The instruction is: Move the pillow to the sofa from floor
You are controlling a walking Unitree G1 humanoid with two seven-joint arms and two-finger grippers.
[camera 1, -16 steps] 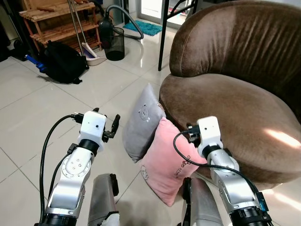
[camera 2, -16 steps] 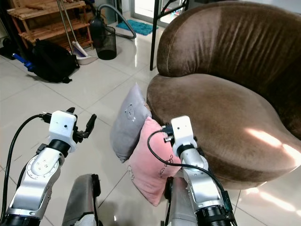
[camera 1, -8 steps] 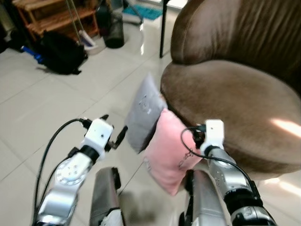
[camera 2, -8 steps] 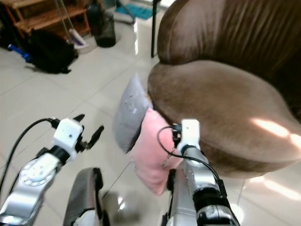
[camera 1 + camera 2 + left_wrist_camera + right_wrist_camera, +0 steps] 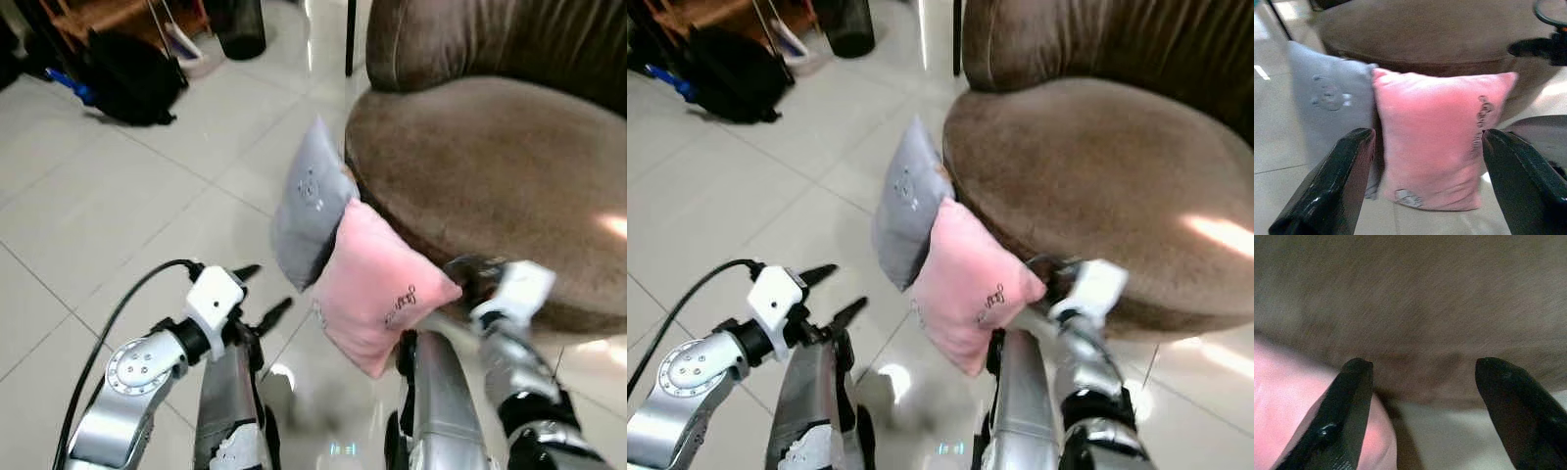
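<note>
The left gripper (image 5: 263,294) hangs low over the tiled floor (image 5: 118,196), its two black fingers spread wide and empty, aimed toward the pillows from their floor side. Ahead of it, the grey pillow (image 5: 310,211) stands on edge on the floor, leaning against the front of the brown sofa (image 5: 490,166), and the pink pillow (image 5: 377,284) stands beside it, overlapping the grey one's lower corner and also propped against the sofa. In the left wrist view the pink pillow sits squarely between the open fingers with its long axis upright. The right gripper (image 5: 1420,416) is at the pink pillow's far upper corner, by the sofa's base, fingers wide apart and holding nothing. It appears the nearer one.
</note>
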